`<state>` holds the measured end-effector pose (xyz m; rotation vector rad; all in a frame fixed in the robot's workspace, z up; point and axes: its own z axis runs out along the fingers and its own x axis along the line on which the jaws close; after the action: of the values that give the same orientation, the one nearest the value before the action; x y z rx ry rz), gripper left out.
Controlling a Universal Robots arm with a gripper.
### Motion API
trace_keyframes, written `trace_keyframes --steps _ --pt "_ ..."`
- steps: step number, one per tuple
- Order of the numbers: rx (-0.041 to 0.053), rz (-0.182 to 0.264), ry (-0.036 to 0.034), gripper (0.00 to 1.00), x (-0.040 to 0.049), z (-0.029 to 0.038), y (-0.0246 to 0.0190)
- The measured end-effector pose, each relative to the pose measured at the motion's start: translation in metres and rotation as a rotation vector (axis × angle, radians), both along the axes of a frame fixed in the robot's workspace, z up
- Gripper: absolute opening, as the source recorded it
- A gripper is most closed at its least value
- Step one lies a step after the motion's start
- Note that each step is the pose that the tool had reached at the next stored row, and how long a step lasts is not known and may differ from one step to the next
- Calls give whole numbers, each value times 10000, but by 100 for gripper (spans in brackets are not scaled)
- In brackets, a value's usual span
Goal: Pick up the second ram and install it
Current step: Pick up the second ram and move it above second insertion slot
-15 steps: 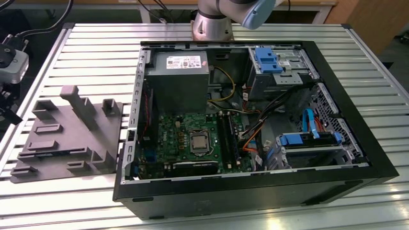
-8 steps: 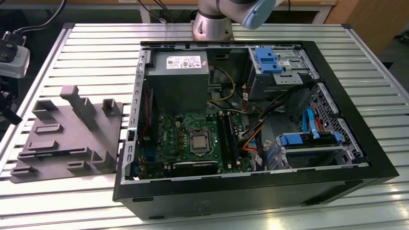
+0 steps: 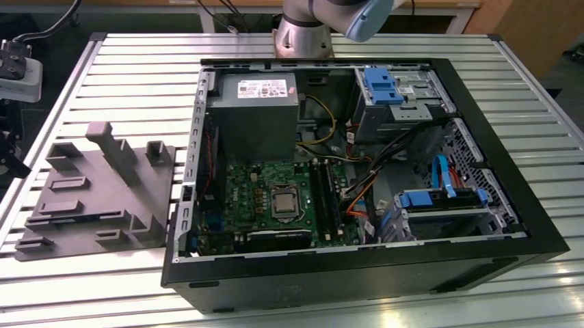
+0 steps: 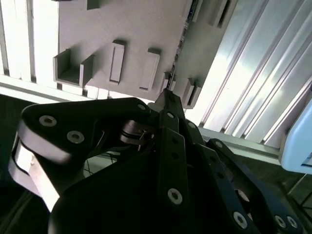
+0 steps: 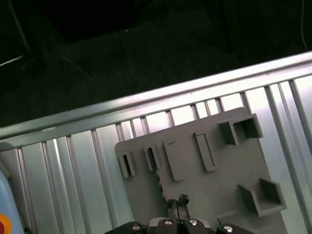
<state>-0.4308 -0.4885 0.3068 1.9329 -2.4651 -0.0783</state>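
Claw shut on nothing, clear of the second ram, which I see edge-on as a thin dark strip in the tray. Grey tray lies below on the slatted table.

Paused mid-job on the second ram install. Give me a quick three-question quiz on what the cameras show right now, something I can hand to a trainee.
1. True or false: the grey tray lies inside the computer case.
2. In the first wrist view, the claw is aimed at: A the grey tray, B a keyboard, C a cardboard box.
3. Fill in: the drive caddies in the case are coloured ____.

Key: 1 false, it lies on the slatted table, to the exterior view's left of the case; 2 A; 3 blue.
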Motion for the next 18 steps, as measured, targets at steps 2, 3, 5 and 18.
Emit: trace_keyframes --steps 2,3,5,18 --pt "0 360 0 11 0 -1 0" --pt "0 539 0 11 0 -1 0" --pt "0 912 0 11 0 -2 0" --pt "0 1122 0 11 0 -31 0"
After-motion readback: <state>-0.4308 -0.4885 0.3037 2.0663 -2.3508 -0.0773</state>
